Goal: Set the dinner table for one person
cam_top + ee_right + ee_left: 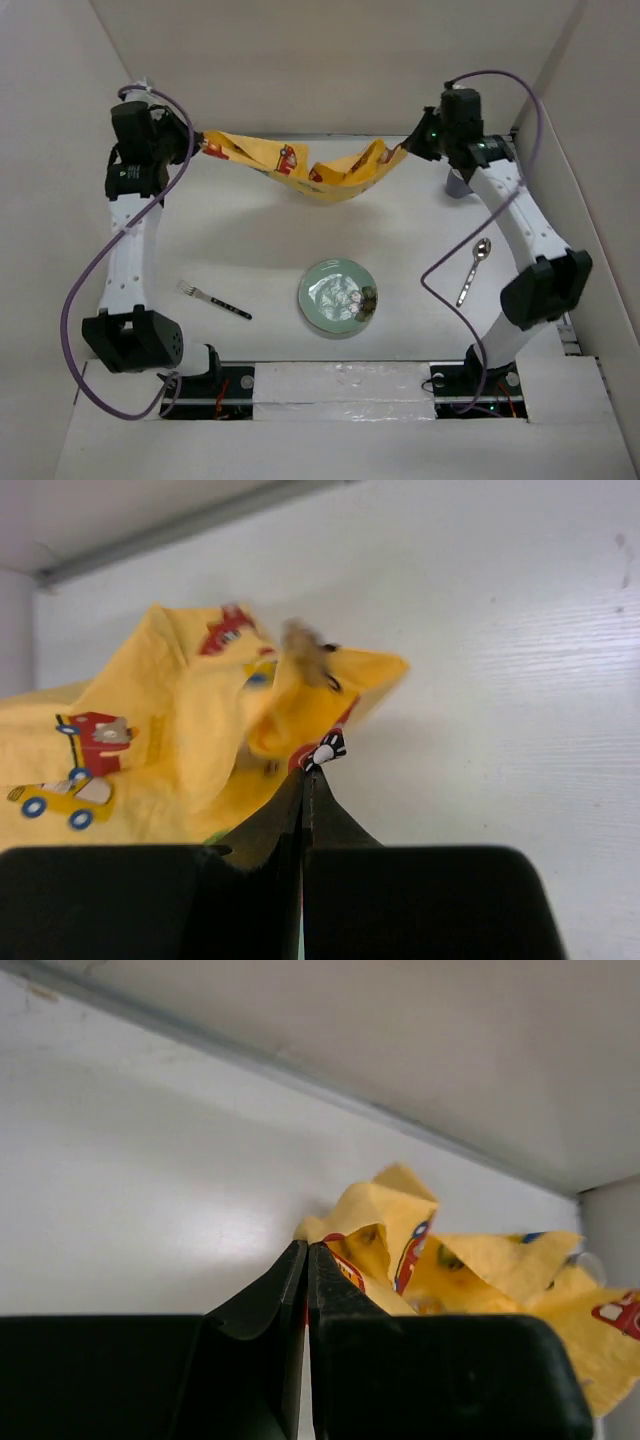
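A yellow placemat (pixel 310 165) printed with cartoon cars hangs slack between both arms at the far side of the white dinner table (pixel 250 240). My left gripper (pixel 197 143) is shut on its left corner (pixel 345 1250). Over at the right, the right gripper (pixel 408 148) is shut on the other corner (pixel 320 755). The cloth's middle sags toward the tabletop. Nearer me lie a pale green plate (pixel 338 297), a fork (pixel 213 299) with a black handle to its left, and a metal spoon (pixel 474 271) to its right.
White walls (pixel 330 60) enclose the table at the back and both sides. A purple-grey cup (pixel 457 184) stands partly hidden behind the right arm. Purple cables (pixel 85 285) loop beside each arm. The arm bases (pixel 340 385) sit along the near edge.
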Controlling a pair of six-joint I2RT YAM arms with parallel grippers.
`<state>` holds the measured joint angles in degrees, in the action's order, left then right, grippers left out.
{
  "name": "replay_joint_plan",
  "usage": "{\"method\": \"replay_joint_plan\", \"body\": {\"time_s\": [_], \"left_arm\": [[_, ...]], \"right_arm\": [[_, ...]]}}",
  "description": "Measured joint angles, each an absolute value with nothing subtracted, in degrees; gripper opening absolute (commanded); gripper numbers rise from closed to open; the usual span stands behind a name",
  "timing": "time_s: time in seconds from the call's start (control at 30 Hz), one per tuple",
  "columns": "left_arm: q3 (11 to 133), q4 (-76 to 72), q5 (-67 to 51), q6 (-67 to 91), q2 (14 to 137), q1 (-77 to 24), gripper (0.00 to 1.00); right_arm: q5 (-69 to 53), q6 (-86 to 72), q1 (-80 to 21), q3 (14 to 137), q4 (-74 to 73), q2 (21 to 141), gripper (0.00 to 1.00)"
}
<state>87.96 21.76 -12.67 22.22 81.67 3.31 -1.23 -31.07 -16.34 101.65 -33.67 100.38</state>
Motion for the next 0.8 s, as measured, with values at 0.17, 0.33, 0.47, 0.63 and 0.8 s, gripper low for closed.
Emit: {"method": "replay_joint_plan", "body": {"time_s": [0.17, 0.33, 0.47, 0.63, 0.8], "left_arm": [[90.17, 18.59, -19.57, 28.32, 77.84, 8.16, 0.00], [89.65, 18.00, -22.52, 32.47, 78.32, 8.10, 0.00], [89.80, 16.75, -23.31, 34.54, 81.43, 8.05, 0.00], [97.38, 15.53, -24.43, 38.74, 91.85, 8.05, 0.00], [105.65, 11.57, -28.25, 46.02, 99.22, 8.36, 0.00]], "right_arm": [[-5.56, -31.11, -12.14, 97.93, -34.17, 85.36, 0.00], [-9.08, -31.31, -9.28, 97.51, -35.09, 80.47, 0.00], [-9.89, -31.42, -7.92, 99.59, -36.47, 84.14, 0.00], [-9.89, -32.38, -7.18, 115.13, -38.11, 98.28, 0.00], [-10.92, -34.17, -6.04, 139.79, -41.17, 113.43, 0.00]]}}
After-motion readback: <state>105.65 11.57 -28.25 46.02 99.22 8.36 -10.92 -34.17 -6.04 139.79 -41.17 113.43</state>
